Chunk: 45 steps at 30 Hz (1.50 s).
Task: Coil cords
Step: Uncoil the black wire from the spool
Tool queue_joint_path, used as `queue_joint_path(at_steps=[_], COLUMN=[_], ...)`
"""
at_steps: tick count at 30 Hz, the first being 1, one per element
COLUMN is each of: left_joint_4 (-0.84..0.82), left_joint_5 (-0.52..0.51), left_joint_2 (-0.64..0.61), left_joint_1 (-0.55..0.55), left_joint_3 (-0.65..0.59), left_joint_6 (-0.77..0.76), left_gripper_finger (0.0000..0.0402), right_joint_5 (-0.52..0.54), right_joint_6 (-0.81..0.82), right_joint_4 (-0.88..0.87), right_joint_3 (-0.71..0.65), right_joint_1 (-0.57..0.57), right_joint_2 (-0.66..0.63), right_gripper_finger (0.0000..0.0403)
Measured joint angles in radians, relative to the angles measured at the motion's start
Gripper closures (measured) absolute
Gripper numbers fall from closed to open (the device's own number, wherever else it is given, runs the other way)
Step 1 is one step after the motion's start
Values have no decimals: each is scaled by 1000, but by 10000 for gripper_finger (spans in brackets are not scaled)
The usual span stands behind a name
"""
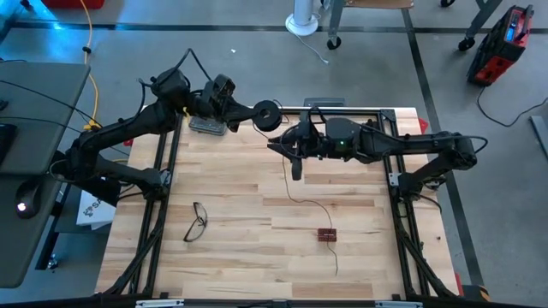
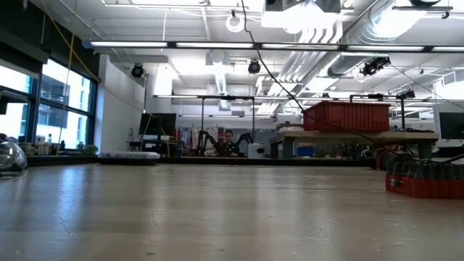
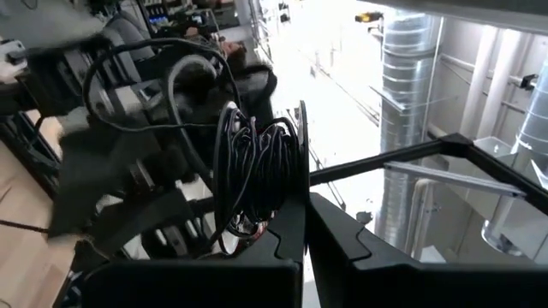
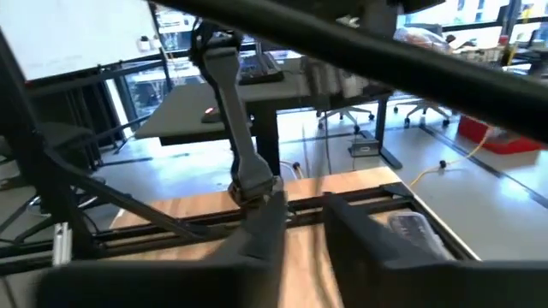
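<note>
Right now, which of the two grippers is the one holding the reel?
The left gripper, at the table's far edge: it is shut on the round black reel, wire wound around it. The right gripper sits over the loose wire instead.

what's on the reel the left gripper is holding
Many turns of thin dark wire are wound on the reel, clamped by the left gripper. The hub under the windings is covered.
</note>
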Motion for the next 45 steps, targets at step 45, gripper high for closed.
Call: queue_joint_path(at_steps=[45], left_joint_4=[-780], left_joint_5=[-111], left_joint_2=[-73], left_joint_1=[6], left_joint_3=[378], left_joint_6=[278], left_gripper_finger=[401], right_joint_5=[73], right_joint_6=[-5], right_joint_4=[-520], right_joint_3=[0], right_joint_1=[-282], right_joint_2=[-344], right_gripper_finger=[403])
